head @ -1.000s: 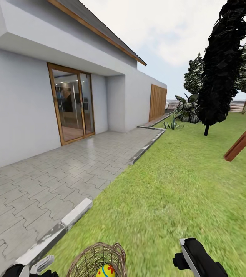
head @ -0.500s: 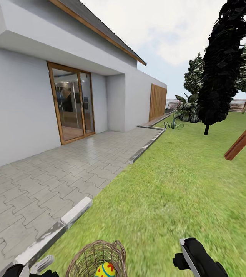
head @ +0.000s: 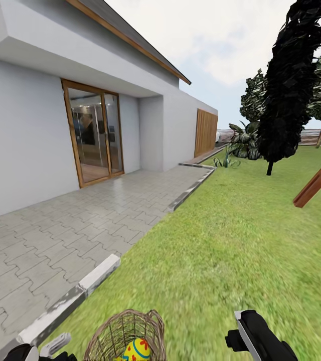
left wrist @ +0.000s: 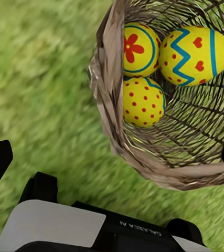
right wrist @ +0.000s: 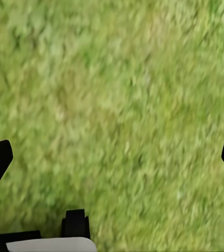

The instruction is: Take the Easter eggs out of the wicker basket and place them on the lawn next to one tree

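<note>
Left gripper point(left wrist: 112, 157) spread wide, holding nothing; best lowered straight ahead onto the dotted egg point(left wrist: 142, 102) inside wicker basket point(left wrist: 143, 157); right gripper point(right wrist: 112, 157) likewise spread wide.

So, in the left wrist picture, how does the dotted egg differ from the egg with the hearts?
The dotted egg carries small red dots and a blue stripe, while the heart egg has red hearts between blue zigzag bands. The dotted egg looks smaller and lies close against the basket wall; the heart egg looks bigger and lies further from that wall. Both are yellow and rest inside the wicker basket.
</note>
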You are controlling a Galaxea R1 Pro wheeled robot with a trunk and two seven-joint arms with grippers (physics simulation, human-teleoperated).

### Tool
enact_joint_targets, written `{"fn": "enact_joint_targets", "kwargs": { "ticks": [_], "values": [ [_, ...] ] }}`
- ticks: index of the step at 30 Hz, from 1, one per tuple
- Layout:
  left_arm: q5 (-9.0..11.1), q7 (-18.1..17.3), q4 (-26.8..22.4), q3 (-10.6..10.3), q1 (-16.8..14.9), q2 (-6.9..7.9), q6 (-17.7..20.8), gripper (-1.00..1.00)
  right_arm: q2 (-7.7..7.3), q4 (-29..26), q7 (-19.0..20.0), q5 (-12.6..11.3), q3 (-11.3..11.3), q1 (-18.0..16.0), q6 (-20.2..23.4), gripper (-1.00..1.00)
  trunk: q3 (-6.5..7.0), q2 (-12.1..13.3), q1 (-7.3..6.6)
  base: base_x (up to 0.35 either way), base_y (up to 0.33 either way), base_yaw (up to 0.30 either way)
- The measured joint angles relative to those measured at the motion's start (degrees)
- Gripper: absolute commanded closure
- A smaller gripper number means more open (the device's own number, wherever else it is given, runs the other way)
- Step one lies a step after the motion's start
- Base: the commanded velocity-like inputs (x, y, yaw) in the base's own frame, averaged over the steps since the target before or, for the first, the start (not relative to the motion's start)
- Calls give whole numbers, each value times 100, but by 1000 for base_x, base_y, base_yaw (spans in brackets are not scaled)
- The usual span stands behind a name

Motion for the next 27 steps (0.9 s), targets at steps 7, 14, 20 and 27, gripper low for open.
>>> {"fn": "enact_joint_targets", "kwargs": {
  "ticks": [7, 14, 20, 27],
  "values": [
    [0, 0, 0, -7, 0, 0, 0, -100, 0, 0, 0, 0, 0, 0, 0, -100, -126, -281, 154, 0, 0, 0],
    [-7, 0, 74, -31, 0, -18, -3, -100, 0, 0, 0, 0, 0, 0, 0, -100, -251, -562, 308, 0, 0, 0],
    [-16, 0, 117, -42, 0, -26, -4, -100, 0, 0, 0, 0, 0, 0, 0, -100, -359, -802, 439, 0, 0, 0],
    [-11, 0, 121, -43, 0, -21, -2, -100, 0, 0, 0, 0, 0, -1, 0, -100, -485, -1083, 593, 0, 0, 0]
  ]
}}
